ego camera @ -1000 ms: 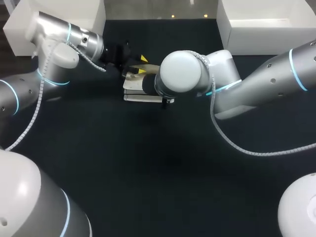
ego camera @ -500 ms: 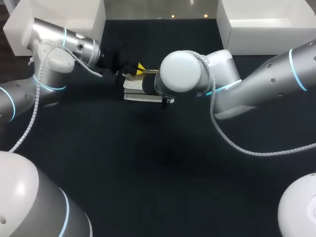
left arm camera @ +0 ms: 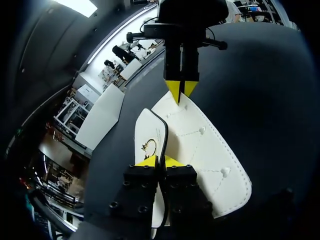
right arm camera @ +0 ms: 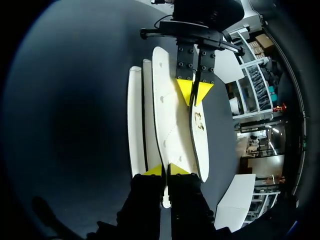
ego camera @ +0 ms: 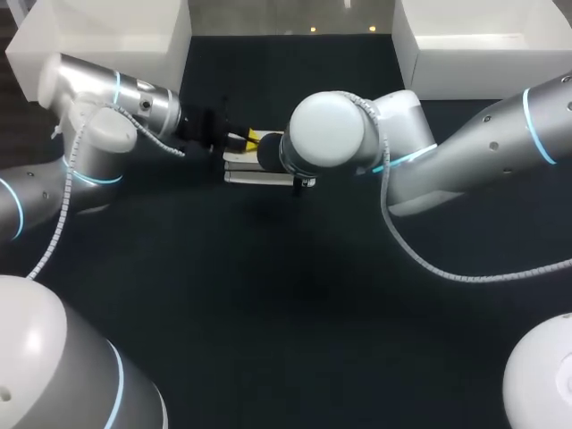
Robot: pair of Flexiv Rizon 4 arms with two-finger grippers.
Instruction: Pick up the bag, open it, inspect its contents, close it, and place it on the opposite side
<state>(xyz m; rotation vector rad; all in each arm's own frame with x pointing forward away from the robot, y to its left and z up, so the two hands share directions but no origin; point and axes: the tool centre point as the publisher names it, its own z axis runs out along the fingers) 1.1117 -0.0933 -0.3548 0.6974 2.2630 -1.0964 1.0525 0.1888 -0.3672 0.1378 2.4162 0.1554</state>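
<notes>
A white bag [ego camera: 253,167] lies flat on the dark table, partly hidden under my right arm's wrist [ego camera: 326,134] in the head view. It shows white stitched panels [left arm camera: 200,145] and a flap with a gold clasp [left arm camera: 149,147]. My left gripper [left arm camera: 160,161] is shut on the flap's dark-trimmed edge close to the clasp. At the opposite end, my right gripper [right arm camera: 165,170] is shut on the edge of a white panel [right arm camera: 170,115]. The two grippers face each other across the bag, left gripper [right arm camera: 194,93] in the right wrist view, right gripper [left arm camera: 181,90] in the left wrist view.
A white box [ego camera: 116,31] stands at the back left and another white box [ego camera: 483,40] at the back right. Dark table surface [ego camera: 295,295] stretches in front of the bag. Both arms cross the middle back of the table.
My left gripper has come down from beside the bag to its flap and its fingers have closed there. The right arm and the bag have not moved.
</notes>
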